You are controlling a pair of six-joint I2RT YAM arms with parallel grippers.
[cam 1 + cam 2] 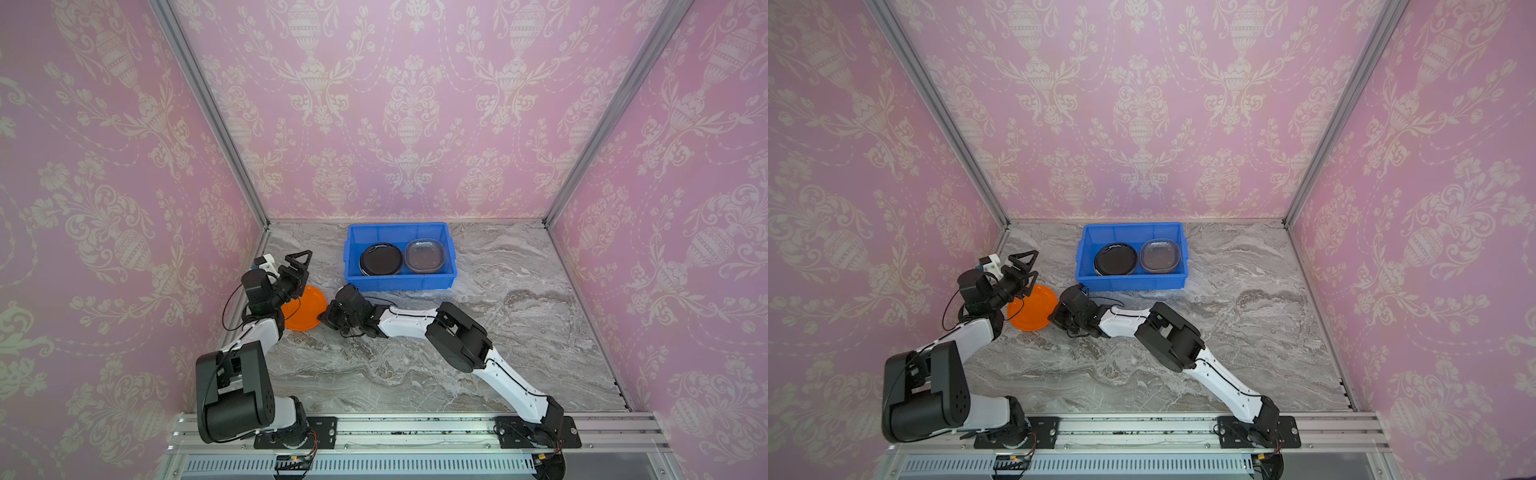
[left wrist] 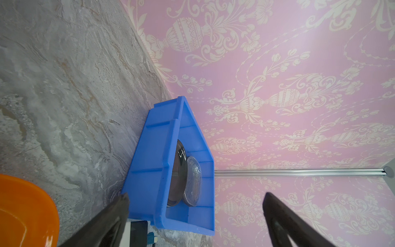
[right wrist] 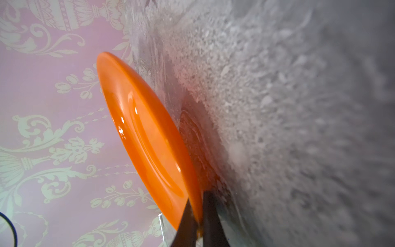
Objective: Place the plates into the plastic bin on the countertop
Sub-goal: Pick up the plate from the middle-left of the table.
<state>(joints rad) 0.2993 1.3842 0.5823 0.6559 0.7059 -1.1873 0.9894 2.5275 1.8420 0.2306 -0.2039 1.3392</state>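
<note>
An orange plate (image 1: 305,309) (image 1: 1034,308) lies on the grey marble countertop (image 1: 519,316) at the left. My right gripper (image 1: 322,318) (image 3: 197,213) is shut on the plate's near right rim (image 3: 149,136), one finger above and one below it. The blue plastic bin (image 1: 353,266) (image 1: 1086,259) (image 2: 149,166) stands at the back. In it, side by side, lie a black plate (image 1: 381,259) (image 1: 1115,259) and a clear glass plate (image 1: 425,255) (image 1: 1160,255). My left gripper (image 1: 300,266) (image 2: 195,213) hangs open above the orange plate's left side, holding nothing.
Pink patterned walls close in the back, left and right sides. A metal rail (image 1: 415,428) with both arm bases runs along the front. The right arm (image 1: 457,336) stretches across the countertop's middle.
</note>
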